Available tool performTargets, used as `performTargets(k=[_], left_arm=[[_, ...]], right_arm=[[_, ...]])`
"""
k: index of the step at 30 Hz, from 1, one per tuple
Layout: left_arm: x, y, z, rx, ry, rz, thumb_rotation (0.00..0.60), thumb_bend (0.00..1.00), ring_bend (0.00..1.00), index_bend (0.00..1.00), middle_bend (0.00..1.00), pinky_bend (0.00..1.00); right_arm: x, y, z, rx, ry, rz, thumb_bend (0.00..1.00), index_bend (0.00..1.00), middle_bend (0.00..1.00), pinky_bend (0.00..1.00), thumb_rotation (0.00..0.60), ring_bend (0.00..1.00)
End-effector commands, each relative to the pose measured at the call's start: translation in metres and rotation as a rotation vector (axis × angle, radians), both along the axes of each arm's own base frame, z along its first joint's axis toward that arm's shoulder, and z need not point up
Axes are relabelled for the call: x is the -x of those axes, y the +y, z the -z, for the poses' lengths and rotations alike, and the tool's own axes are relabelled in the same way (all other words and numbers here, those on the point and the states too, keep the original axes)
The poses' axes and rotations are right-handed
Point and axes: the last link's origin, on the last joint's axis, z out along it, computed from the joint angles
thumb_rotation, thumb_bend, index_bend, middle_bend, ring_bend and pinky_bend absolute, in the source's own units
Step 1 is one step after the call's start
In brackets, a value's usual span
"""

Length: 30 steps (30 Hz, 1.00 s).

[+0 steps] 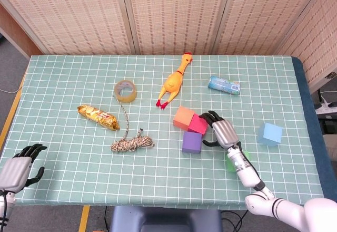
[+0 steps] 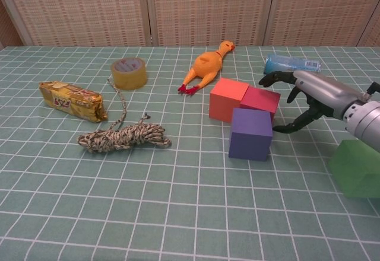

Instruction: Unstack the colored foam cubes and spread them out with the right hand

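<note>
Three foam cubes sit together mid-table: an orange cube [image 1: 183, 117] [image 2: 228, 98], a pink cube [image 1: 198, 124] [image 2: 260, 102] and a purple cube [image 1: 192, 142] [image 2: 250, 134]. My right hand [image 1: 221, 131] [image 2: 310, 95] hovers open just right of the pink cube, fingers spread toward it, holding nothing. A green cube [image 1: 232, 163] [image 2: 358, 168] lies behind the right forearm, partly hidden. A light blue cube [image 1: 269, 134] rests further right. My left hand [image 1: 18, 167] hovers open at the table's near left corner.
A rubber chicken [image 1: 173, 80], tape roll [image 1: 126, 90], gold snack packet [image 1: 97, 116], coiled rope [image 1: 131, 143] and blue tissue pack [image 1: 224, 85] lie around the cubes. The table's right edge [image 1: 308, 132] is close to the blue cube.
</note>
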Motion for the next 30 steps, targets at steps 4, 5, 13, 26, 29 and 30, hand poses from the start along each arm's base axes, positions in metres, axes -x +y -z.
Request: performTargets(k=[4,5,13,26,29,30], left_arm=[[0.0,0.0,0.0,-0.001,-0.001,0.001,0.6,0.46,0.16,0.21,0.16,0.36],[0.0,0.0,0.0,-0.001,0.0,0.001,0.6,0.46,0.16,0.21,0.16,0.36],[0.0,0.0,0.0,-0.001,-0.002,0.001,0.6,0.46,0.16,0.21,0.16,0.36],[0.0,0.0,0.0,0.004,-0.001,-0.002,0.6,0.46,0.16,0.21,0.16,0.36],[0.0,0.0,0.0,0.004,-0.001,-0.004,0.6,0.46,0.16,0.21,0.16,0.36],[0.0,0.0,0.0,0.004,-0.001,-0.004,0.6,0.46,0.16,0.21,0.16,0.36]], right_arm=[[-0.007,-0.009,0.008,0.01,-0.017,-0.011,0.06,0.22,0.19,0.38,0.6,0.12],[-0.008,-0.01,0.009,0.015,-0.023,-0.013,0.06,0.23,0.19,0.38,0.6,0.13],[-0.014,-0.019,0.015,0.038,-0.053,-0.027,0.06,0.27,0.23,0.41,0.6,0.18],[-0.006,-0.024,0.012,0.108,-0.045,-0.035,0.2,0.33,0.28,0.48,0.6,0.25],[-0.003,-0.024,0.008,0.123,-0.046,-0.036,0.28,0.34,0.29,0.51,0.6,0.27],[-0.003,-0.024,0.007,0.128,-0.047,-0.037,0.29,0.35,0.3,0.51,0.6,0.27]])
